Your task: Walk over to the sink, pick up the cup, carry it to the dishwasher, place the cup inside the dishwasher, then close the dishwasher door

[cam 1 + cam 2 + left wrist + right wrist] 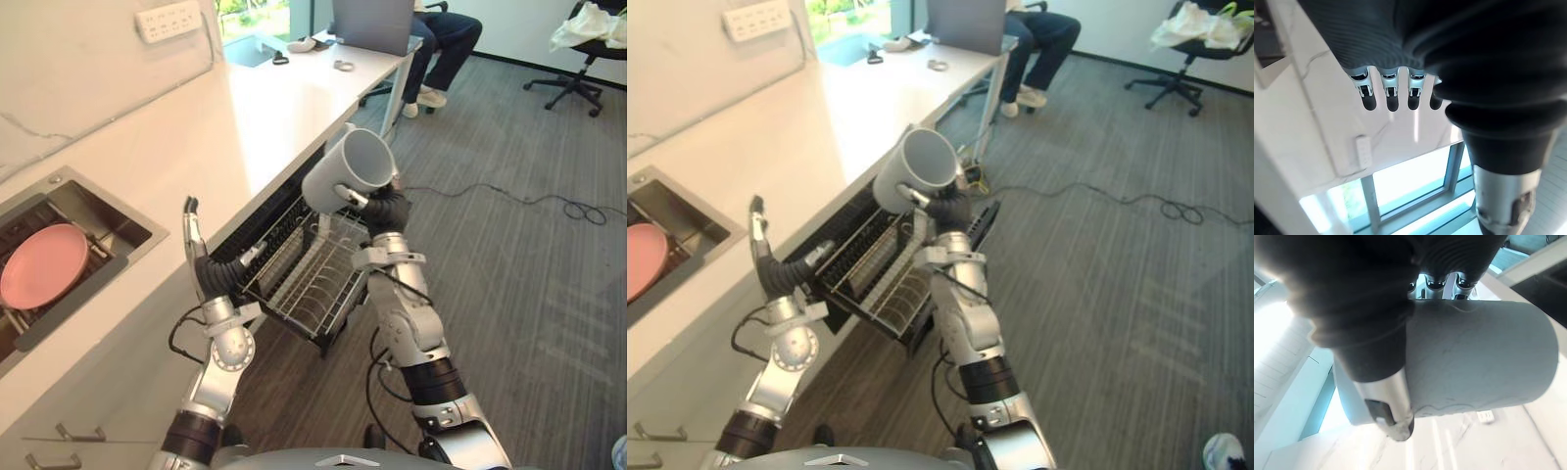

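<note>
The right hand point(385, 209) has its fingers curled round the cup point(345, 168), held tilted in the air at twelve o'clock of the pulled-out dishwasher rack point(312, 274), seemingly poised for lowering in. The left hand point(196, 240), fingers straight and empty, hangs clear at nine o'clock.

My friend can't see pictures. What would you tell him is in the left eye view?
The right robot hand holds a grey cup tipped on its side above the pulled-out dishwasher rack. The left robot hand is raised, fingers straight, beside the white counter. A pink plate lies in the sink.
</note>
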Controlling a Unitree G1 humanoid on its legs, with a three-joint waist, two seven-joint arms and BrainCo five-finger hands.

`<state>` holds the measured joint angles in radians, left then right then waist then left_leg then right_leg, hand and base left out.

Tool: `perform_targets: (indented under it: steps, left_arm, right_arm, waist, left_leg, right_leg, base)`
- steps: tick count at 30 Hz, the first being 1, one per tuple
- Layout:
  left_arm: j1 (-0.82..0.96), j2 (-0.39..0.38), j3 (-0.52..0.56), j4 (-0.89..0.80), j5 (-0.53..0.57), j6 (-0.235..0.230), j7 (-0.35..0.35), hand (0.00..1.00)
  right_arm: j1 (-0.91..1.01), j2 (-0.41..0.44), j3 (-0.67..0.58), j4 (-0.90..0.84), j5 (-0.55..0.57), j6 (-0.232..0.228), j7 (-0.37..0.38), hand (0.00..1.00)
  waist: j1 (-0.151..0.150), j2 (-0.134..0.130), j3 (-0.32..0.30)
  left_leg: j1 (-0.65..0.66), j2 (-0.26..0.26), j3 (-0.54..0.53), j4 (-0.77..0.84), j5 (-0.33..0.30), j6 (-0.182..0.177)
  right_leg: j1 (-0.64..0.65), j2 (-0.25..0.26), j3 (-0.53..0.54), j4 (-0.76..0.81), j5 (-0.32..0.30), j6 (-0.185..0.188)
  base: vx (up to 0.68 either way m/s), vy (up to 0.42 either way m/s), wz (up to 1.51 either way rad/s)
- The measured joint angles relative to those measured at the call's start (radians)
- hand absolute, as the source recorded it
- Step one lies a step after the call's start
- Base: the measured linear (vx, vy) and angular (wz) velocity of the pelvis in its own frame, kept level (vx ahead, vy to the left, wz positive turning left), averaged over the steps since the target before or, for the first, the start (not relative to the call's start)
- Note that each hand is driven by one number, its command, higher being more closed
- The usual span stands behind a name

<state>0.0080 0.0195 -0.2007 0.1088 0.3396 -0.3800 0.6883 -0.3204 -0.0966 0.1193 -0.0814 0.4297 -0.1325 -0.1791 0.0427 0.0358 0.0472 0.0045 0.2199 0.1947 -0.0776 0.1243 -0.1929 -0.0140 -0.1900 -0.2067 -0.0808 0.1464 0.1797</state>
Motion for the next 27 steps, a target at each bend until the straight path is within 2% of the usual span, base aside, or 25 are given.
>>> perform_targets:
  steps: [1,2,4,7,11,15,23,27]
  left_arm:
    - [0.03,0.0,-0.003,0.008,-0.101,-0.004,-0.1,0.0]
    - [0.039,0.0,-0.007,0.022,-0.149,-0.004,-0.147,0.0]
    - [0.087,0.002,-0.019,0.086,-0.302,0.003,-0.306,0.0]
    - [0.122,0.026,-0.058,0.203,-0.432,0.027,-0.454,0.0]
    - [0.155,0.043,-0.078,0.314,-0.518,0.073,-0.56,0.0]
    - [0.199,0.061,-0.075,0.39,-0.554,0.098,-0.609,0.0]
    - [0.238,0.065,-0.034,0.472,-0.554,0.134,-0.608,0.0]
    - [0.215,0.058,0.007,0.511,-0.556,0.143,-0.599,0.0]
  right_arm:
    - [-0.008,-0.019,-0.04,0.032,-0.034,0.009,-0.004,1.0]
    - [-0.008,-0.031,-0.061,0.047,-0.05,0.011,-0.006,1.0]
    - [-0.01,-0.072,-0.12,0.102,-0.09,0.033,-0.006,1.0]
    - [-0.024,-0.13,-0.143,0.155,-0.124,0.066,-0.003,1.0]
    - [-0.079,-0.168,-0.169,0.24,-0.123,0.102,0.028,1.0]
    - [-0.109,-0.209,-0.179,0.352,-0.123,0.136,0.062,1.0]
    - [-0.183,-0.233,-0.179,0.503,-0.124,0.167,0.115,1.0]
    - [-0.241,-0.268,-0.178,0.611,-0.125,0.203,0.131,1.0]
  waist:
    - [0.002,-0.001,0.0]
    - [0.004,-0.001,0.0]
    - [0.013,-0.001,0.002]
    - [0.017,-0.002,0.02]
    - [0.025,-0.005,0.038]
    - [0.056,-0.008,0.044]
    - [0.078,-0.006,0.084]
    - [0.092,0.0,0.125]
  left_leg:
    - [0.0,0.0,-0.009,-0.001,0.001,0.0]
    - [-0.002,0.0,-0.011,-0.003,0.001,0.0]
    - [-0.016,-0.001,-0.032,-0.006,0.006,0.002]
    - [-0.03,-0.001,-0.06,-0.006,0.013,0.002]
    - [-0.045,0.0,-0.077,-0.006,0.018,0.004]
    - [-0.059,-0.001,-0.096,-0.006,0.023,0.005]
    - [-0.089,-0.003,-0.142,-0.006,0.035,0.016]
    - [-0.112,-0.008,-0.171,-0.006,0.048,0.018]
  right_leg:
    - [0.009,-0.001,-0.011,0.0,-0.003,0.001]
    - [0.012,-0.001,-0.018,0.0,-0.005,0.001]
    - [0.013,-0.002,-0.036,0.0,-0.015,0.007]
    - [0.019,-0.002,-0.059,0.0,-0.011,0.002]
    - [0.02,-0.002,-0.079,0.0,-0.009,0.0]
    - [0.023,-0.002,-0.1,0.0,-0.009,0.0]
    - [0.028,-0.001,-0.141,-0.003,-0.009,0.0]
    - [0.027,-0.003,-0.168,-0.004,-0.008,-0.001]
  base:
    - [-0.01,-0.003,0.3]
    - [-0.02,-0.003,0.28]
    - [-0.03,-0.005,0.23]
    - [-0.01,-0.002,0.22]
    - [-0.01,0.001,0.14]
    - [0.01,0.001,0.16]
    - [-0.03,0.001,0.16]
    - [-0.04,0.0,0.17]
